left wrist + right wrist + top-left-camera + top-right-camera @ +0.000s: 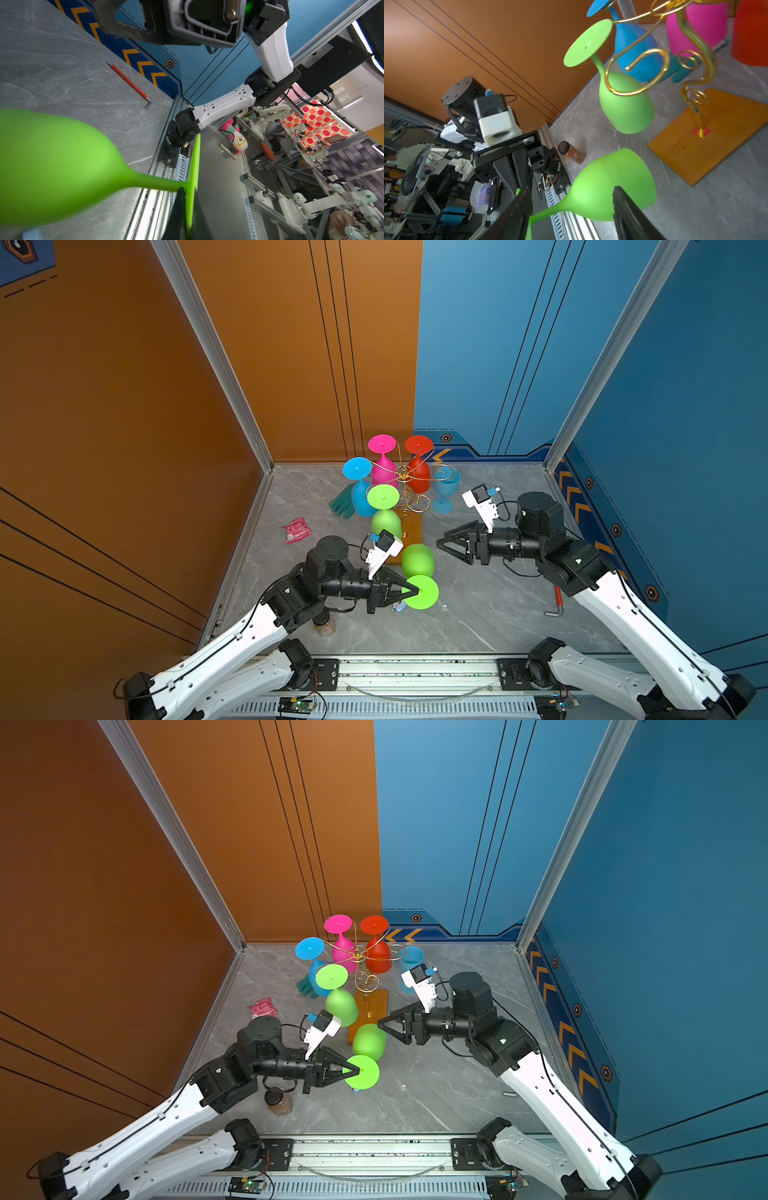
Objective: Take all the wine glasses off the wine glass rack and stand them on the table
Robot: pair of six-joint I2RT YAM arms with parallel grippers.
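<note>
A green wine glass [417, 560] [369, 1042] is tilted bowl-down above the table in front of the wine glass rack, its foot pinched edge-on in my left gripper [415, 592] [188, 191], which is shut on it. In the left wrist view its bowl [52, 166] fills the lower left. My right gripper [440, 543] [571, 189] stands open just beside the bowl [602, 193], without gripping it. The gold wire rack [403, 477] [695, 62] on its orange wooden base [413, 526] holds a second green glass [384, 510] [625, 104] upside down.
Pink [382, 464], red [417, 472] and blue [359, 489] glasses hang on the rack. Another blue glass [446, 489] stands upright to its right. A teal glove [343, 502], a red packet [297, 529], a brown bottle [324, 624] and a red-handled hex key [557, 601] lie about.
</note>
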